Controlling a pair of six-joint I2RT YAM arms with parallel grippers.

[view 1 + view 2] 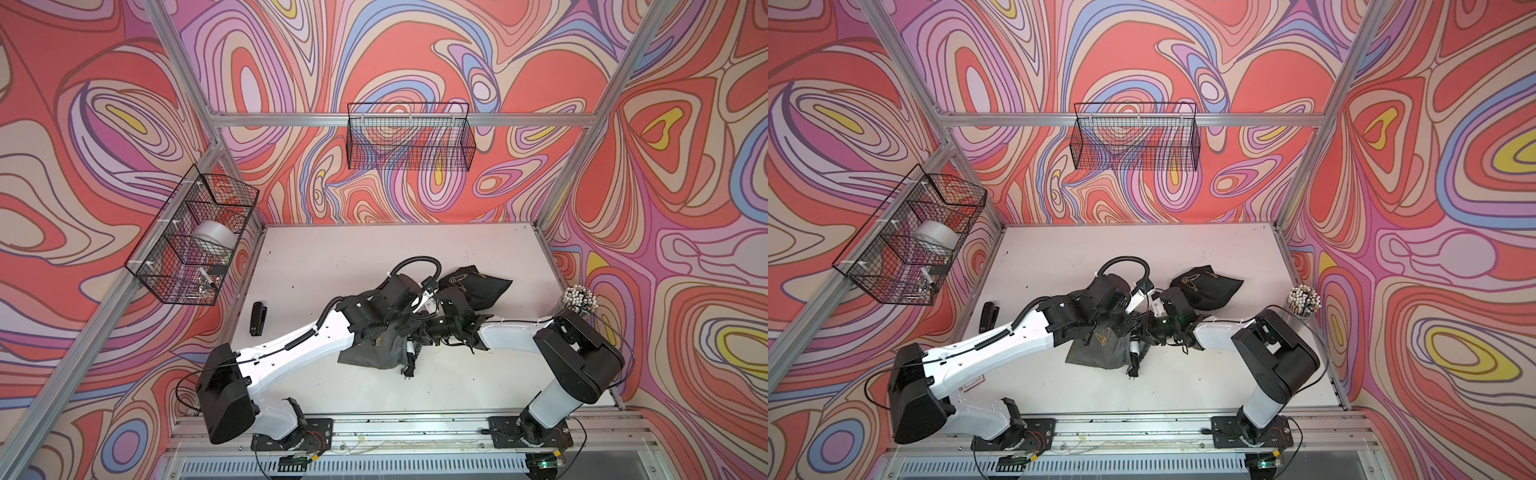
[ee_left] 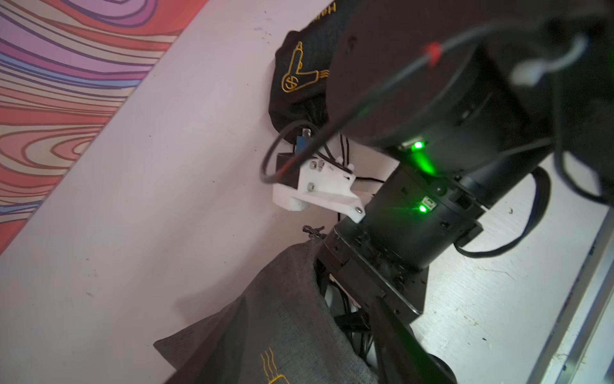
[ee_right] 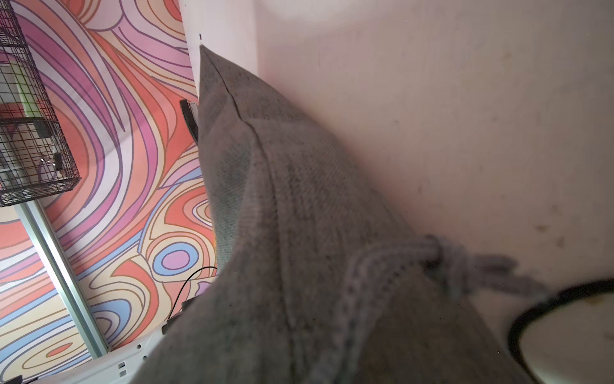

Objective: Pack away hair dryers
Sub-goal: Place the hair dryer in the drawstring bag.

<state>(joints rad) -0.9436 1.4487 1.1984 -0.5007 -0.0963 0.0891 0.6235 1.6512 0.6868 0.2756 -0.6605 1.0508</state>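
Right hand [image 2: 382, 299], its grip hidden by cloth and impossible to tell, sits at the mouth of the grey pouch [image 2: 265, 316] mid-way across the surface [image 1: 316, 266], where the white hair dryer [image 1: 411, 347] lies mostly inside, plug [image 1: 409, 371] trailing out; it is probably hard, glossy and slippery, best taken by its handle.

walls [image 1: 415, 62] swirl coral, pink, lilac, blue and yellow; bench [image 1: 332, 257] white. grey pouch [image 1: 370, 353] and black pouch [image 1: 478, 286] both carry gold print. white hair dryer [image 1: 411, 346], black cord [image 1: 409, 365]. black wire baskets [image 1: 409, 137].

Left jaws part open, right jaws unseen near the grey pouch [image 1: 370, 355].
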